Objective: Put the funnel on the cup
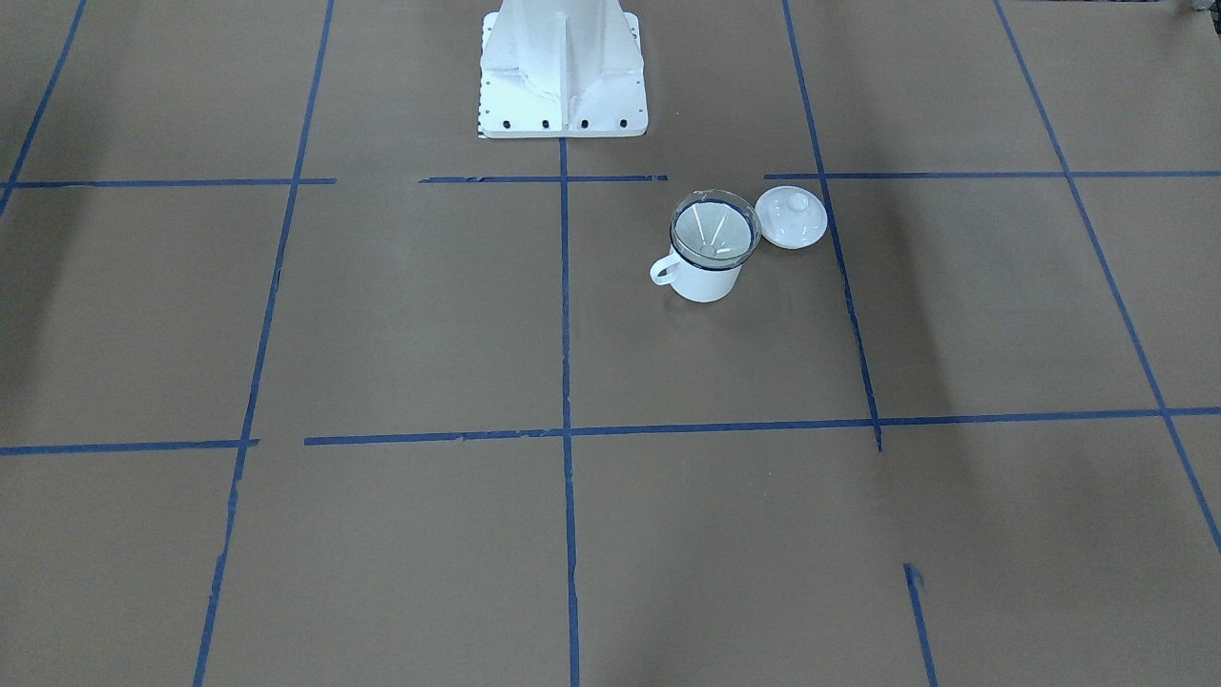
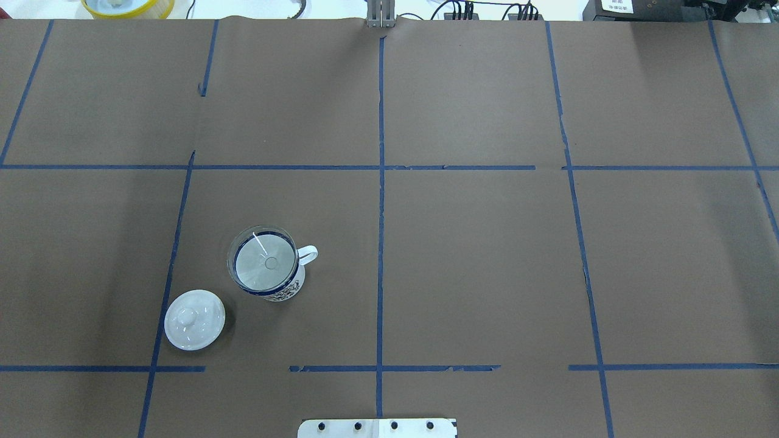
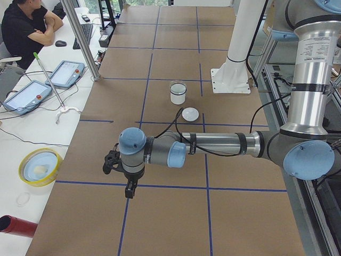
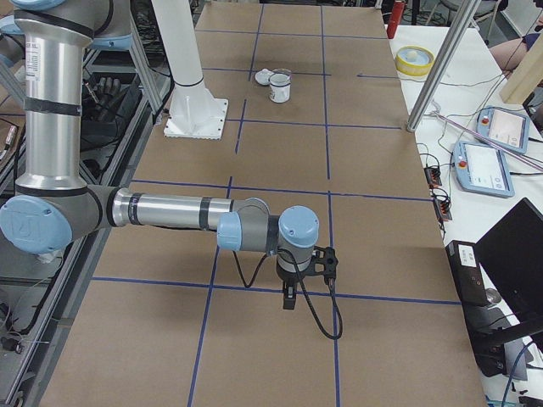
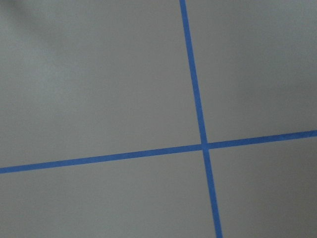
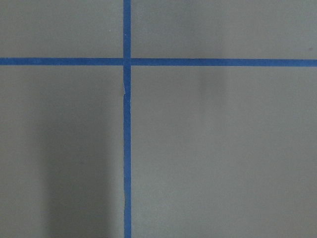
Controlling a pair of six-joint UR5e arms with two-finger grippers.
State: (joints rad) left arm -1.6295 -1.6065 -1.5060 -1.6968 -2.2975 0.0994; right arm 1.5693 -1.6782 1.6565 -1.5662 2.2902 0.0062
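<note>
The clear funnel (image 1: 715,227) sits in the mouth of the white cup (image 1: 706,281), which has a dark blue rim and its handle toward the table's middle. In the overhead view the funnel (image 2: 263,261) covers the cup (image 2: 286,291). Both also show small in the side views: the cup (image 3: 178,93) and the cup (image 4: 280,87). My left gripper (image 3: 129,189) hangs over bare table far from the cup, and so does my right gripper (image 4: 289,298). I cannot tell whether either is open or shut. Both wrist views show only brown paper and blue tape.
A round white knobbed lid (image 1: 791,217) lies on the table beside the cup, also in the overhead view (image 2: 194,319). The white robot base (image 1: 561,67) stands at the table's edge. A yellow bowl (image 3: 40,166), control pendants (image 3: 66,73) and an operator (image 3: 26,24) are on the far side.
</note>
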